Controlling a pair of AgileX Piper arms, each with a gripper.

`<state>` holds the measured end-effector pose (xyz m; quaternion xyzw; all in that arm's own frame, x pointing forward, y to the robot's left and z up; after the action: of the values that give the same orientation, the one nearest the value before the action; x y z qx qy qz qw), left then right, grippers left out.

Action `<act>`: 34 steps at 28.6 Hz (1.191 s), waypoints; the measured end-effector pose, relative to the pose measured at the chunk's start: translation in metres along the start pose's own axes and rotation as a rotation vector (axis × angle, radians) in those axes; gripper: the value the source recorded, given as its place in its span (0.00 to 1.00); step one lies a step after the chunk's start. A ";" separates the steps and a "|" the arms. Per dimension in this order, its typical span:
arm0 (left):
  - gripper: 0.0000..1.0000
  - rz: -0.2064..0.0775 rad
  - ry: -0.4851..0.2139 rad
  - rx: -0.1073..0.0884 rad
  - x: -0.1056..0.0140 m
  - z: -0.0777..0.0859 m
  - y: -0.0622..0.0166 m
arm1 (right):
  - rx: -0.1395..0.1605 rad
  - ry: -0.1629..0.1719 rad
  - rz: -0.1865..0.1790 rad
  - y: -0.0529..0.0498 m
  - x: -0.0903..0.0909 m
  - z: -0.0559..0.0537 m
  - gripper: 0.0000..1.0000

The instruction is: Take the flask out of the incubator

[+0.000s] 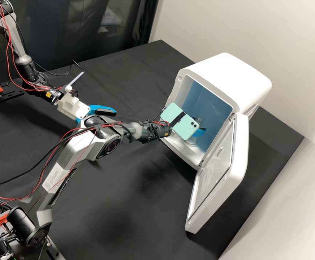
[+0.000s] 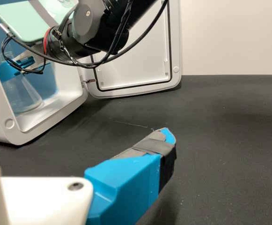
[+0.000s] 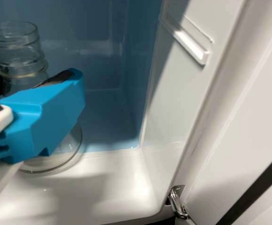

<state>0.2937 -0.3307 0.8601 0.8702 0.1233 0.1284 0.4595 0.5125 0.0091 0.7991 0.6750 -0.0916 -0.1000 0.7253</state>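
The white incubator stands at the 3 o'clock side of the black bench. Its door is swung wide open toward 5 o'clock, so the blue chamber is exposed. The clear glass flask is upright on the chamber floor, back from the white front sill and well apart from the hinge-side wall.

The right arm crosses the bench from 8 o'clock and passes through the opening. A mint-green phone is strapped over its wrist. The right gripper is inside the chamber, right at the flask's neck. Whether it is clamped on the glass or only beside it cannot be told.

The left gripper hangs low over the bench at 9 o'clock from the incubator, behind the right arm's elbow and well apart from the box. Its blue fingers are spread wide with nothing between them, pointing toward the open door.
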 end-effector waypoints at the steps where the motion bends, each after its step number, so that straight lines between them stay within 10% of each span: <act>1: 1.00 0.000 0.000 0.000 0.000 0.000 0.0000 | -0.001 0.001 -0.003 -0.002 0.000 0.000 0.00; 34: 1.00 0.000 0.000 0.000 0.000 0.000 0.0000 | -0.004 0.025 0.011 -0.009 -0.011 0.008 0.00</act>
<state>0.2937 -0.3307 0.8601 0.8702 0.1233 0.1284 0.4595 0.4995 0.0036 0.7908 0.6743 -0.0861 -0.0878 0.7281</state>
